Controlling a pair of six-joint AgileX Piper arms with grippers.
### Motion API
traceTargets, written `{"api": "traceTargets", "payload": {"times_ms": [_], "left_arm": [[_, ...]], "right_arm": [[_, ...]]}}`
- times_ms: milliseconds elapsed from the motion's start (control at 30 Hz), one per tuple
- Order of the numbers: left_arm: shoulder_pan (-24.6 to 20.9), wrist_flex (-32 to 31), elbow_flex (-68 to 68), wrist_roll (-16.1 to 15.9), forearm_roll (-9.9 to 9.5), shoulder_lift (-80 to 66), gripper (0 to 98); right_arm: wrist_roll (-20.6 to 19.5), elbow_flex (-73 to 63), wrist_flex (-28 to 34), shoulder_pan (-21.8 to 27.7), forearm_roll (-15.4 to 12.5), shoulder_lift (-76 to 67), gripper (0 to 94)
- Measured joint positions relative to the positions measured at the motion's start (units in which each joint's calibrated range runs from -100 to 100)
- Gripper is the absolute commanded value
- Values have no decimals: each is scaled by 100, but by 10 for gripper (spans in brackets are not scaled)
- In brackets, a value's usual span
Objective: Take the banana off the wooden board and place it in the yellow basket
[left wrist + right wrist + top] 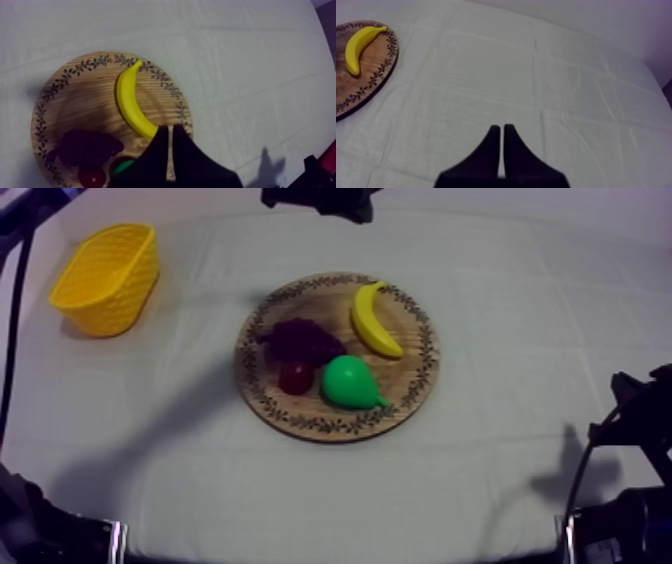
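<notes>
The yellow banana [373, 319] lies on the far right part of the round wooden board [400, 393], curved, with one tip toward the rim. My left gripper [169, 127] hangs above the board, shut on nothing, its fingers together as a narrow wedge just beside the near end of the banana [131, 100] and over the pear's side. My right gripper [499, 127] is shut on nothing over bare cloth, well to the right of the board [366, 80]. The yellow basket [108, 276] stands at the far left, with nothing in it.
On the board also lie dark purple grapes [300, 340], a small red fruit [295, 376] and a green pear [352, 382]. A black part of my left arm [320, 200] shows beyond the board's far side. The right arm [640, 413] rests low at the right edge.
</notes>
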Motion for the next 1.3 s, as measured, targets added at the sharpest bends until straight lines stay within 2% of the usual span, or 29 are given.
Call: {"api": "traceTargets", "payload": {"times_ms": [67, 167, 233, 300, 367, 500, 900, 1300], "left_arm": [[14, 92, -69, 14, -20, 48, 220], [22, 195, -27, -19, -8, 56, 532], [18, 274, 25, -53, 32, 56, 691], [-15, 375, 26, -90, 114, 77, 811], [-60, 454, 19, -112, 193, 120, 880], [-100, 578, -106, -112, 244, 201, 927], [-177, 892, -718, -39, 409, 858, 937], [-293, 906, -1248, -63, 737, 1772, 944]], "right_arm": [[0, 0, 0, 0, 0, 0, 6], [0, 0, 0, 0, 0, 0, 6], [0, 0, 3, 0, 0, 0, 6], [0, 0, 10, 0, 0, 0, 6], [0, 0, 1, 0, 0, 0, 6], [0, 0, 1, 0, 0, 0, 6], [0, 0, 1, 0, 0, 0, 6], [0, 0, 1, 0, 0, 0, 6]]}}
